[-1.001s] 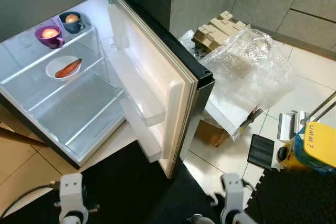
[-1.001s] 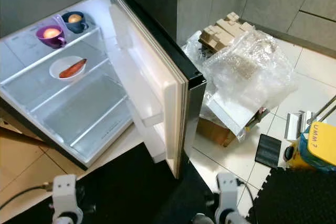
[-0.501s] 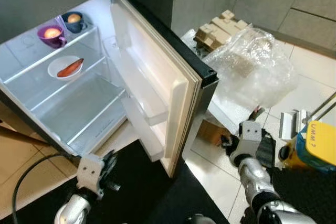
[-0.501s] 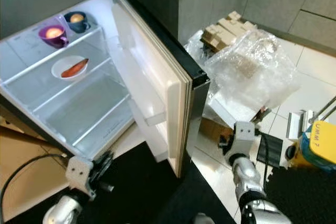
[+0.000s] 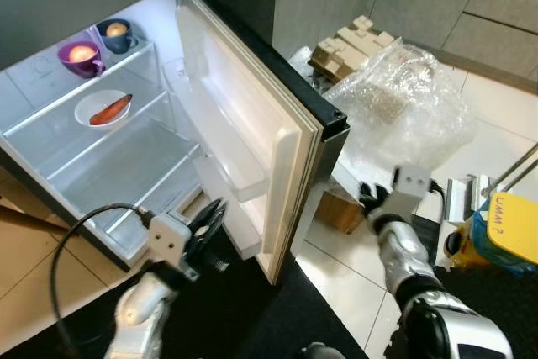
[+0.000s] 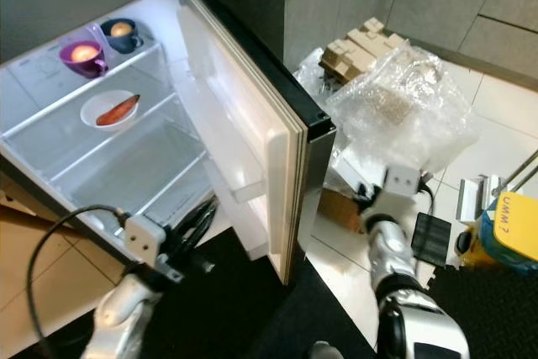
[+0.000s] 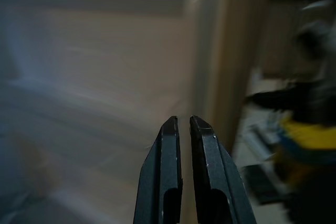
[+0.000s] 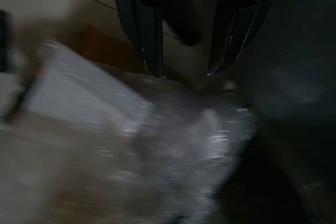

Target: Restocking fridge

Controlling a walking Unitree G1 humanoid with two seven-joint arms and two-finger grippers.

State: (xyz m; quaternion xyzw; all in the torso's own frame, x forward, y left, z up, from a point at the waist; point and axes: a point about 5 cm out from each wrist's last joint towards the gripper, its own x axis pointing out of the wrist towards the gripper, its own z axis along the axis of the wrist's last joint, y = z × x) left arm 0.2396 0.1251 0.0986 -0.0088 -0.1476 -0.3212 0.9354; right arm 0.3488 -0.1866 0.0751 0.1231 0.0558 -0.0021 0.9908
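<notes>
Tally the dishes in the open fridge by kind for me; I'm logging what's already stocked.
Cups: 2, a purple cup and a dark blue cup, each holding a round food item.
Bowls: 1, a white bowl holding an orange-red item.
Total: 3 dishes.

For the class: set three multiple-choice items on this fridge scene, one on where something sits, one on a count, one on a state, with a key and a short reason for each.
1. Where is the white bowl with the orange food?
A. on the middle shelf of the fridge
B. on the floor by the door
C. in a door rack

2. How many cups stand on the top shelf?
A. one
B. two
C. four

3. How do the fingers of the left gripper stand?
A. spread wide
B. clamped on a cup
C. nearly together, holding nothing

Key: 1 A, the bowl rests one shelf below the cups. 2 B, a purple cup and a dark blue cup stand side by side. 3 C, the left wrist view shows only a thin gap between the fingers.
</notes>
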